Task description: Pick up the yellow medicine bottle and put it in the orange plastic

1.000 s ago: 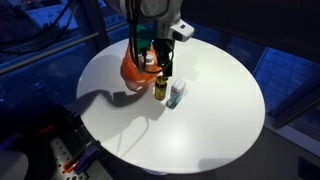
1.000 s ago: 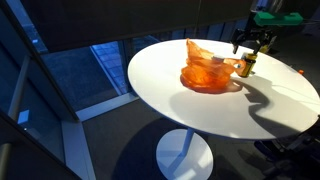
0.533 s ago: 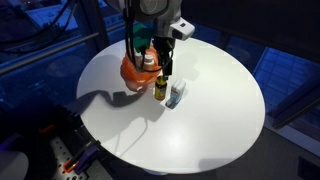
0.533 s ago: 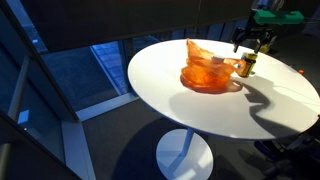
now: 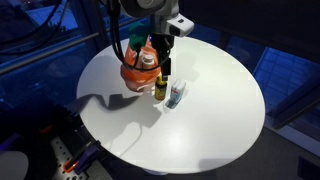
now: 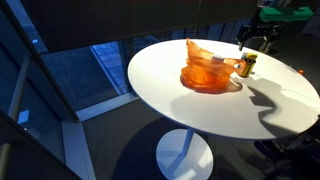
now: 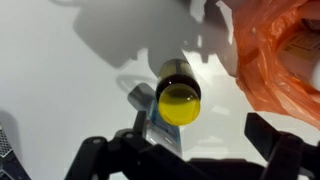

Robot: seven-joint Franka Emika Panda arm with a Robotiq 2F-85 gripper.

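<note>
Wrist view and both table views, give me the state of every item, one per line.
yellow medicine bottle: upright on table, capped, not gripped.
orange plastic bag: crumpled, mouth open, on table.
small clear container: on table beside bottle.
gripper: open, above the bottle.

In an exterior view the end effector (image 5: 160, 58) hides the right part of the orange plastic (image 5: 131, 73), and the arm (image 5: 138, 10) runs off the top edge. The small clear item (image 5: 177, 95) right of the yellow medicine bottle (image 5: 160, 88) is too small to identify. In the wrist view the right edge cuts the orange plastic.
</note>
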